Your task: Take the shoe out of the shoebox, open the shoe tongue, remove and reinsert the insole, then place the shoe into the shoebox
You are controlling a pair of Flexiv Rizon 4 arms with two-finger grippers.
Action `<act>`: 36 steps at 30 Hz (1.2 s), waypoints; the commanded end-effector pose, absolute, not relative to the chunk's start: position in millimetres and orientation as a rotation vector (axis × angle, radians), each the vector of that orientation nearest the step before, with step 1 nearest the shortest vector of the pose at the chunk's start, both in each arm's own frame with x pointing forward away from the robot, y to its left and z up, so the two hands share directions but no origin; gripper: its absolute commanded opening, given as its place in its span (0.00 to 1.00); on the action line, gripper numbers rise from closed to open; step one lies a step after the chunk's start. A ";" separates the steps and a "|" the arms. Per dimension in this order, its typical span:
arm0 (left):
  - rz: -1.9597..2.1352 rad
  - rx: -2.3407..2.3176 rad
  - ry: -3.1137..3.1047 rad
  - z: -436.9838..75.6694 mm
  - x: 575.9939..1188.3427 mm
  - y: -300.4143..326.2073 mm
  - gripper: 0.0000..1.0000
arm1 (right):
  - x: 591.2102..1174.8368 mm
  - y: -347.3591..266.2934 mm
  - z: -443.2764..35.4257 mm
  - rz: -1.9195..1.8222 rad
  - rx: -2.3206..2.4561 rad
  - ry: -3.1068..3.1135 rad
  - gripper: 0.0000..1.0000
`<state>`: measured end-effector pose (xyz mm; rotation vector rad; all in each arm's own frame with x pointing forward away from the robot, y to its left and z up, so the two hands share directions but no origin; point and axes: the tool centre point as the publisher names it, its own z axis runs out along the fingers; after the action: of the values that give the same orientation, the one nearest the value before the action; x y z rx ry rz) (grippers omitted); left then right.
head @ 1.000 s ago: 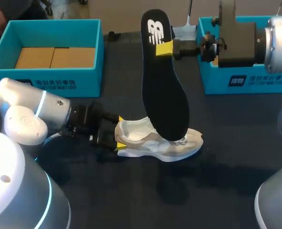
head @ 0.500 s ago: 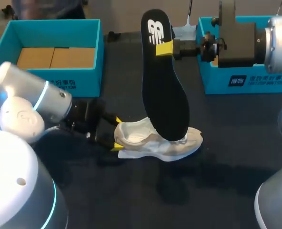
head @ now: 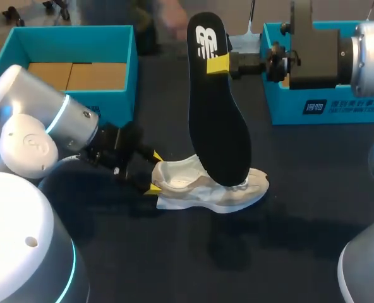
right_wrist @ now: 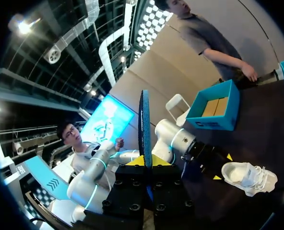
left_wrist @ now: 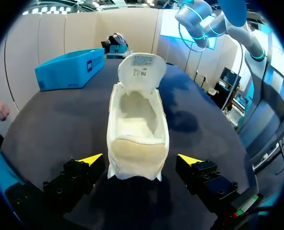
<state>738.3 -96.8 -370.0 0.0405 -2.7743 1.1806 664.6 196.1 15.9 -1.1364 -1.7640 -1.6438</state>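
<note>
— Jaws on the right gripper (right_wrist: pixel 145 161), how do they stand?
— Clamped on the insole (head: pixel 217 120), pinching it from both faces near its logo-printed heel end. The left gripper (left_wrist: pixel 141 160) has its fingers apart, one either side of the shoe (head: pixel 209 189) at the heel. They are just beside it and not pressing, as far as the left wrist view shows.
— Why that arrangement?
— I judge the left is bracketing the heel so the shoe cannot slide or twist while the insole goes back in. The right holds the insole by its heel end so the toe end can lead into the opening. The tongue (left_wrist: pixel 142 67) is folded forward, leaving the mouth wide.
— Where does everything point?
— The shoe sits on its sole on the table (head: pixel 301 196), between the left shoebox (head: pixel 60 104) and the right shoebox (head: pixel 338 110). Its long axis runs across, heel toward the left gripper, toe toward my right. The insole stands nearly upright, heel end high, toe end low over the shoe's middle; whether its tip touches the shoe I cannot tell.
</note>
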 end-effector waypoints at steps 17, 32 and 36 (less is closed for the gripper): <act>0.639 0.081 -2.960 -326.0 735.7 -92.4 1.00 | 664.5 199.0 15.4 -1.644 -1.143 -1.764 0.00; 0.620 0.046 -2.984 -321.2 736.1 -96.7 1.00 | 664.5 199.0 15.4 -1.644 -1.143 -1.764 0.00; 0.540 -0.021 -3.037 -305.5 736.9 -105.6 1.00 | 664.5 199.0 15.4 -1.644 -1.143 -1.764 0.00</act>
<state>739.9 -99.0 -319.4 -0.0259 -3.0110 0.6239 664.6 196.1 15.9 -1.1364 -1.7642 -1.6437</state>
